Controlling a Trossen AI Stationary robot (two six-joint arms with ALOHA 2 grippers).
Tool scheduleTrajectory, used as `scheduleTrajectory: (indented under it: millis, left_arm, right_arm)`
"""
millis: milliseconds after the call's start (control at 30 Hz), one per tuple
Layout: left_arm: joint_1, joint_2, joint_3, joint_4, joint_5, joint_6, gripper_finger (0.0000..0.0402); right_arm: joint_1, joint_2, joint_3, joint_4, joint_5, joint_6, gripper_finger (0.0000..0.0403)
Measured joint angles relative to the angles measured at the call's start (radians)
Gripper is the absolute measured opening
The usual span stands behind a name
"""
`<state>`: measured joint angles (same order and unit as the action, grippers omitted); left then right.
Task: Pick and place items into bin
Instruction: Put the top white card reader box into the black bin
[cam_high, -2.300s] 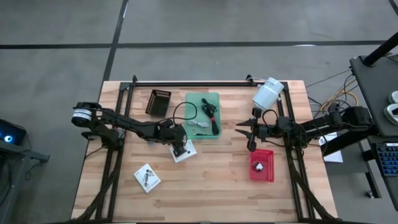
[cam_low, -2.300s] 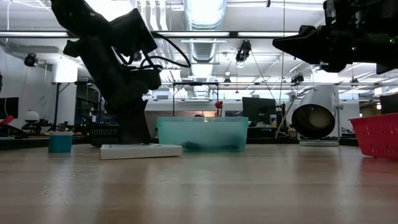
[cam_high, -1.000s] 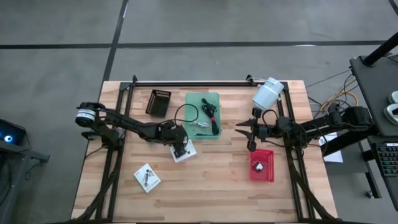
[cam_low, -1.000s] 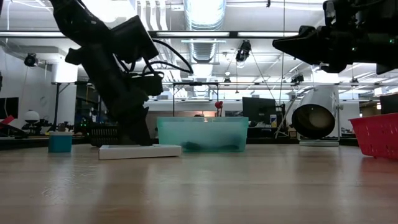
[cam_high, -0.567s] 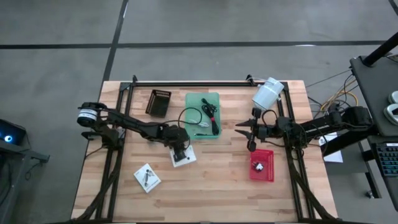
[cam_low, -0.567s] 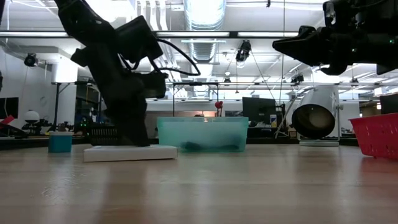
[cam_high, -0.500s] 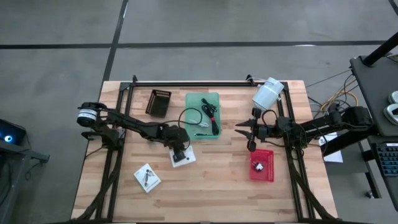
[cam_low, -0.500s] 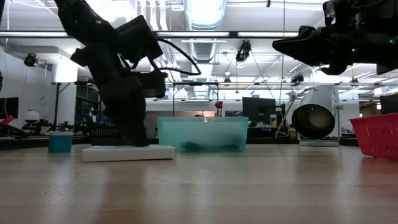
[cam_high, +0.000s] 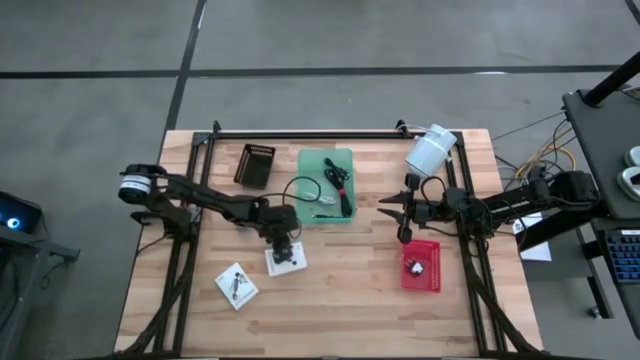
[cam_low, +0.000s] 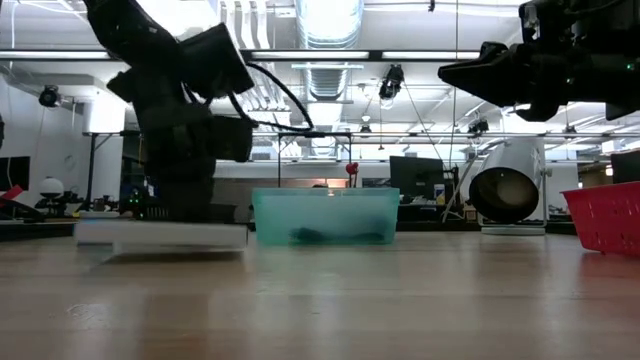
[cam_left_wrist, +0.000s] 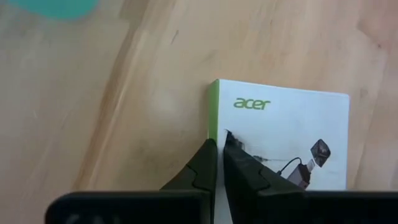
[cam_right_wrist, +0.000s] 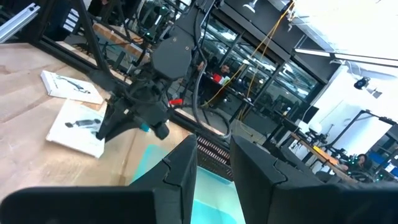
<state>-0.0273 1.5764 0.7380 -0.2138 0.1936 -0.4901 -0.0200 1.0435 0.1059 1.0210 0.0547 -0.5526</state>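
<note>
**Ann:** Fingers (cam_left_wrist: 219, 163) of the left gripper (cam_high: 283, 250) are pinching together on the green edge of a white packet (cam_high: 286, 258), and in the low view that packet (cam_low: 160, 234) is riding just clear of the desk (cam_high: 350, 300), roughly level.

**Ben:** Starting from the left side, then: a second white packet (cam_high: 236, 285) is lying flat on the wood, nearer the front edge and apart from the held one. Behind them a dark slatted box (cam_high: 254, 165) is sitting by the back rail.

**Ann:** Moving to the middle, the green bin (cam_high: 326, 185) is holding black coiled cables (cam_high: 337, 182) and a pale grey cable (cam_high: 322, 200). The held packet is hanging in front of the bin's near left corner, outside it.

**Ben:** Further right, the right gripper (cam_high: 391, 212) is hovering in the air, its fingers (cam_right_wrist: 180, 171) standing a little apart with nothing between them. Beside it the red basket (cam_high: 421, 265) is sitting on the desk, and the white cylinder (cam_high: 430, 149) is lying at the back right corner.
</note>
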Motion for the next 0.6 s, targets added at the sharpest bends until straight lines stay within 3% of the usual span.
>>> scheduleTrajectory:
  millis: [167,267,467,600]
  left_arm:
    - [0.001,-0.108,0.001,-0.063,-0.031,-0.003,0.0002]
    - [0.001,-0.182,0.002,-0.100,-0.107,-0.009,0.0002]
    - [0.007,-0.325,0.002,-0.128,-0.374,-0.024,0.0002]
    - [0.020,-0.393,0.002,-0.126,-0.613,-0.028,0.0002]
  right_arm:
    - [0.000,0.000,0.000,0.000,0.000,0.000,0.0084]
    - [0.000,0.000,0.000,-0.001,0.000,0.000,0.0084]
    - [0.000,-0.001,0.000,-0.002,-0.001,0.002,0.0084]
    - [0.000,-0.001,0.000,-0.005,-0.001,0.002,0.0084]
